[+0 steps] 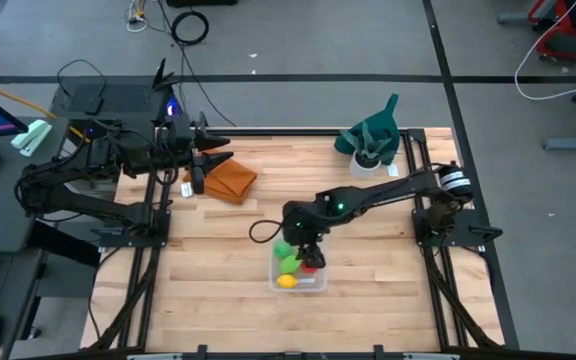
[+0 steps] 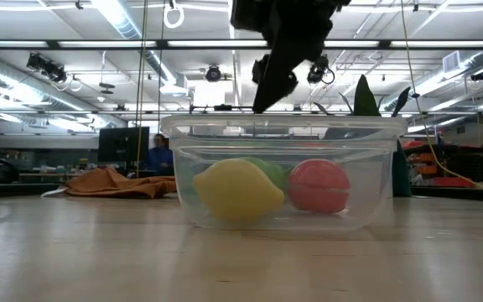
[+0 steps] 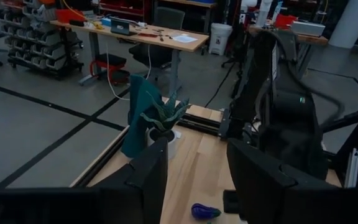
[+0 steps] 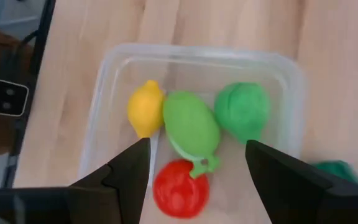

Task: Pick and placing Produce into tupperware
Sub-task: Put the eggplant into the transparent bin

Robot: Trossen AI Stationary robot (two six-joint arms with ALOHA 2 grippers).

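Tupperware, a small clear square plastic tub with rounded corners (image 4: 194,134), sits mid-desk under the right gripper (image 4: 197,165), whose fingers hang open and empty; it looks light and slippery, best pinched by a wall. Inside lie a yellow toy lemon (image 4: 145,109), two light green toys and a red one (image 4: 179,190), light, smooth, best held across the middle. Only the left wrist view, past its parted empty fingers (image 3: 148,180), shows a small purple toy (image 3: 205,211) on the desk.

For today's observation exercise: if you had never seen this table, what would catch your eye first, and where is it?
First, the clear tub near the table's front edge, holding a yellow lemon, a red fruit and two light green pieces. The right gripper hovers open directly above it. Farther back lie an orange-brown cloth and a dark green cloth.
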